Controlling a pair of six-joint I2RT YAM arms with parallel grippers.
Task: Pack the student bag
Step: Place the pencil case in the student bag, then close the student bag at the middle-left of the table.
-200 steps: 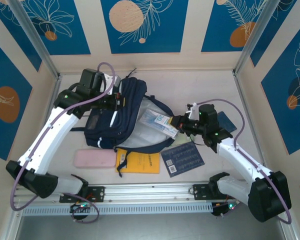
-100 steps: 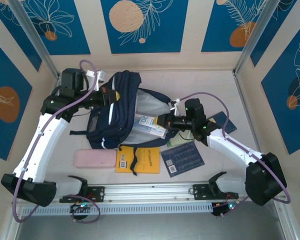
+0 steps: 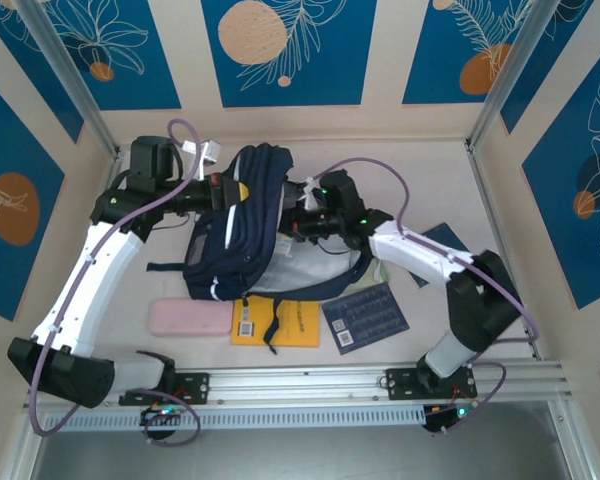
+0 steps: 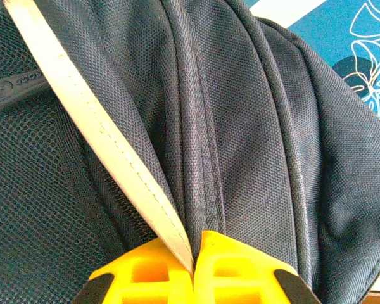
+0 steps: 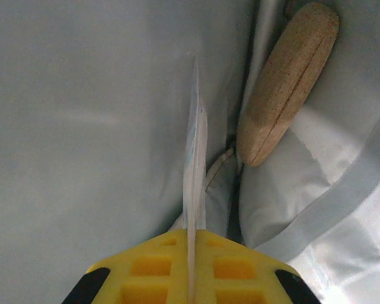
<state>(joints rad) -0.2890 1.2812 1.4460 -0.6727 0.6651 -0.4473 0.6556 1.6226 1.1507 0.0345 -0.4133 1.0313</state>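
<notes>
Now the thin packet is going inside the student bag.
Compared with one second ago, the right fingers (image 5: 199,259), clamped on a thin white packet (image 5: 193,158), have travelled from the right edge of the opening deeper into the student bag (image 3: 242,235), which lies left of the middle; pale lining and a round cork-coloured piece (image 5: 288,82) are around them. The left fingers (image 4: 202,263), pressed together on the white edge strip (image 4: 95,126) of the bag, hold that side raised. I judge the packet is almost placed; a pink case (image 3: 189,318), a yellow notebook (image 3: 285,322) and a dark blue booklet (image 3: 365,317) wait outside.
</notes>
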